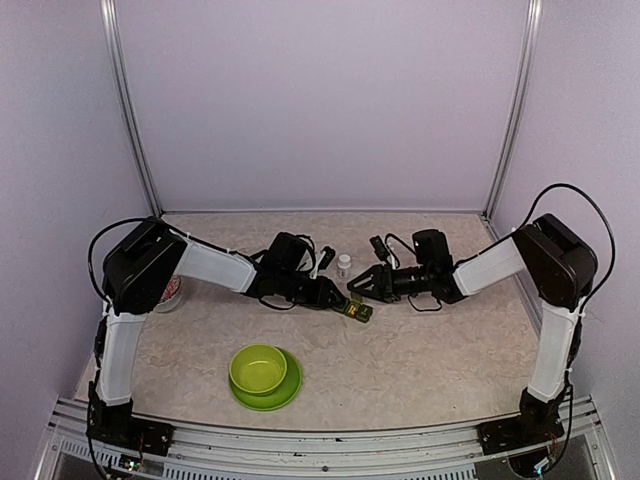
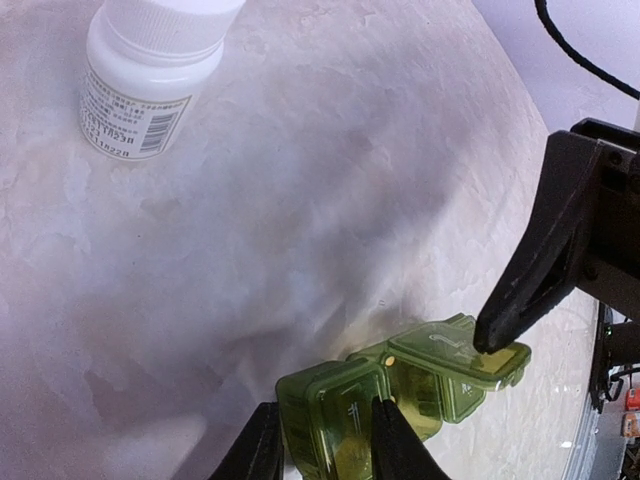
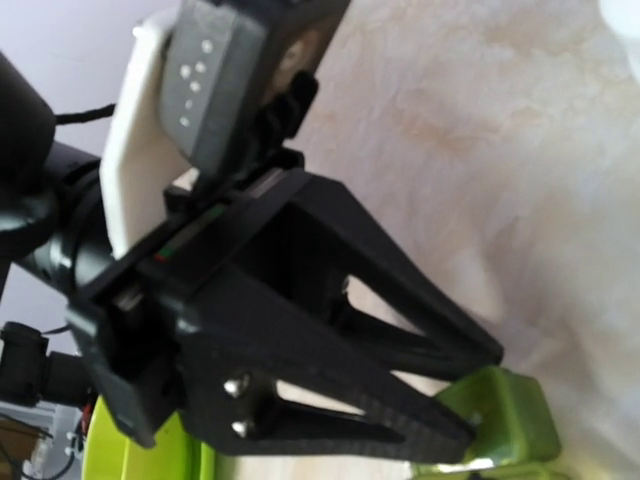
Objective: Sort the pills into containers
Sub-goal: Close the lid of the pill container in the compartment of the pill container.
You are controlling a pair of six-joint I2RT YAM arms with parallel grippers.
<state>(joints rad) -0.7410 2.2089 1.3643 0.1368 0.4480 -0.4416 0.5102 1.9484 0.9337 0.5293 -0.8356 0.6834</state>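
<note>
The containers, a small dark green pill box [image 1: 358, 312] [image 2: 420, 385] [image 3: 505, 410], lie on the table between the two arms. My left gripper [image 1: 338, 300] [image 2: 325, 445] is shut on the near compartment, one finger on each side. It also fills the right wrist view, where the left gripper [image 3: 478, 395] reaches the box from the left. My right gripper [image 1: 358, 286] is open, and one of its fingertips [image 2: 497, 335] touches the raised lid of the middle compartment. Its own fingers do not show in the right wrist view. I cannot make out any pills.
A white pill bottle [image 1: 344, 265] [image 2: 150, 75] stands upright just behind the box. A lime-green bowl [image 1: 257, 367] on its plate [image 1: 285, 395] sits near the front. A white cup [image 1: 170, 296] is half hidden by the left arm. Walls enclose the back and sides.
</note>
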